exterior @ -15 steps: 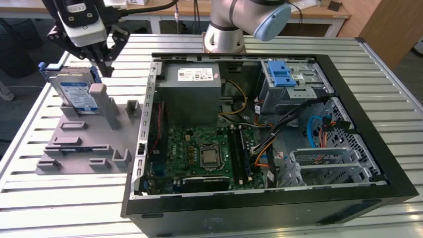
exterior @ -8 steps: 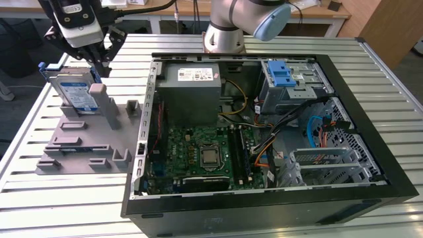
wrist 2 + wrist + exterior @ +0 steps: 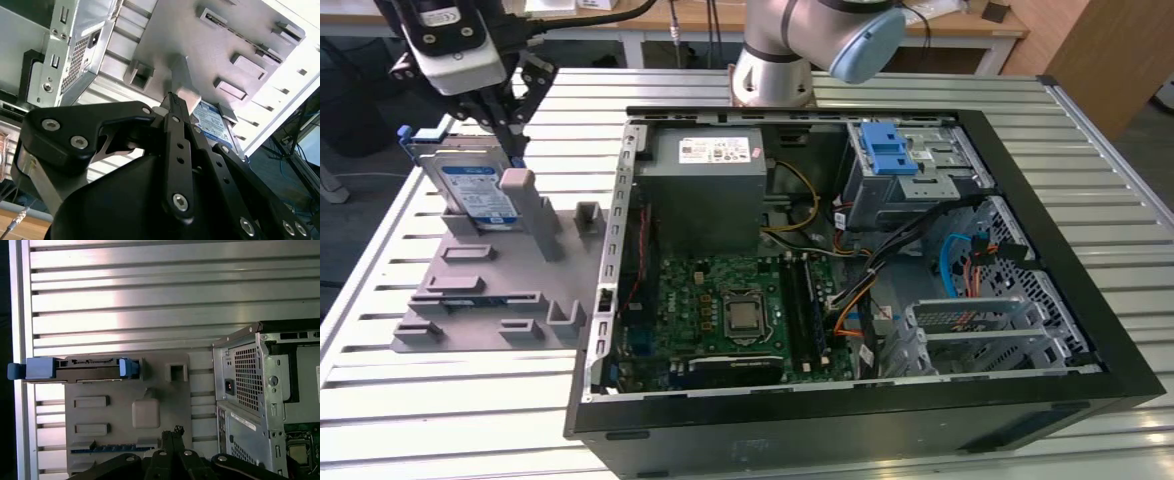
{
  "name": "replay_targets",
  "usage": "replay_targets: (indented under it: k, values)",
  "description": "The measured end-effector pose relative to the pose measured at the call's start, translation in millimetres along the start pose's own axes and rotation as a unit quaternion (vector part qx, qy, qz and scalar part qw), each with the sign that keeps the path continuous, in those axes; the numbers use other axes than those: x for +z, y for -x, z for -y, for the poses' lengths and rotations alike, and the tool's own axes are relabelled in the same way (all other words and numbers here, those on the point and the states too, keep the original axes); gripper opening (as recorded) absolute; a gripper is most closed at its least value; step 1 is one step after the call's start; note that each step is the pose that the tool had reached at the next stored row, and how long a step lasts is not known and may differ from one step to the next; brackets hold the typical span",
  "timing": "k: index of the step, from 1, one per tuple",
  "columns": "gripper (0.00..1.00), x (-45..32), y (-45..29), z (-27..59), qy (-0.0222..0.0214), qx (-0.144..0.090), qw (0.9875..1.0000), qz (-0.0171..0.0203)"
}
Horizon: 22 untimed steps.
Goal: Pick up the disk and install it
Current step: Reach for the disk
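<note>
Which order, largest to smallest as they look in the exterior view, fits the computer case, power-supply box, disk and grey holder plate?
1. computer case
2. grey holder plate
3. power-supply box
4. disk, standing in the plate and partly hidden, yet clearly the smallest

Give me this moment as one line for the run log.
disk: upright in grey holder, outside computer case | gripper: close above disk | install: not yet done

open computer case (image 3: pixel 854 430) lies on slatted table (image 3: pixel 454 410). grey fixture plate (image 3: pixel 494 272) sits just beside it, at the exterior view's left. motherboard (image 3: pixel 720 300) exposed inside.
</note>
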<state>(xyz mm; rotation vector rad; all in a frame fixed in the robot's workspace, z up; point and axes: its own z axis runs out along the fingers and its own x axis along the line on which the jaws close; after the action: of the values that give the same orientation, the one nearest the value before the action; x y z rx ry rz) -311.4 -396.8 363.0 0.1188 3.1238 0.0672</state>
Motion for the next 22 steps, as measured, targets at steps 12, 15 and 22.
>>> replay_targets:
  k: [12,15,22]
  values:
    - [0.11,0.7,-32.4,-4.7,-0.0006,0.001,0.9998,-0.0181]
    - [0.11,1.2,-37.1,-4.6,-0.0006,0.001,0.9998,-0.019]
    - [0.11,2.0,-43.3,-4.3,-0.0007,0.001,0.9998,-0.0208]
